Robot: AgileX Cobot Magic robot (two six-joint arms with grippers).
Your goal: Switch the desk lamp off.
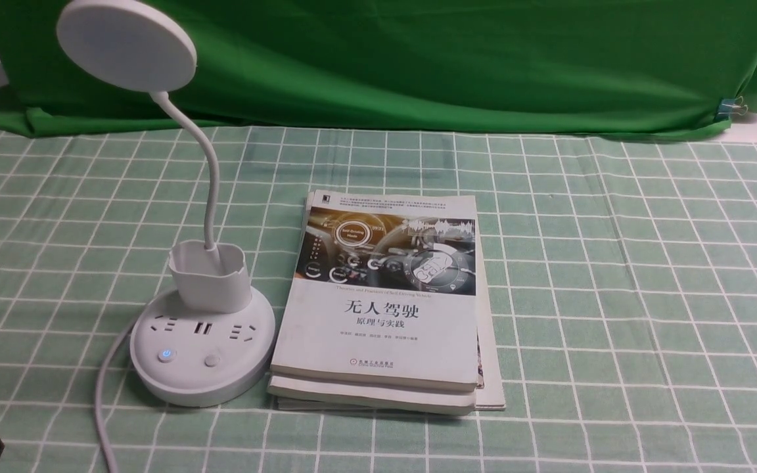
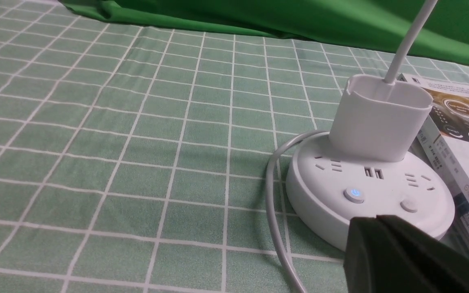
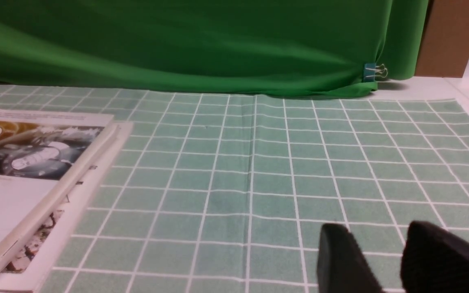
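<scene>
Nearest you, the left gripper [image 2: 375,221] sat low at the near left edge of the desk [image 1: 615,295]; its jaws were pressed together with no gap between them and gripped nothing. In the front view only a dark corner of it showed at the bottom left. The right gripper [image 3: 375,244] hung over bare checked cloth on the right, its jaws apart with cloth visible between them, also holding nothing.

Just beyond the left jaws lay the lamp [image 1: 202,341], standing on the left half of the desk with its round base toward you. Two buttons sat on the near rim of that base: the lit button [image 2: 354,194], glowing blue, and a plain button [image 2: 408,205] beside it, toward the books. From the left jaws, the lit button was slightly ahead and a little below the tips, close but not touching. You had the left arm far nearer; the right was well apart, beyond the books [image 1: 382,309] that lay just beside the base.

Farther back, the cup rose from the base, the neck curved up from it, and the head [image 1: 126,43] tilted toward you before the green cloth [image 1: 418,59]. I judged the coming move a short forward-and-down press with the closed left tips.
</scene>
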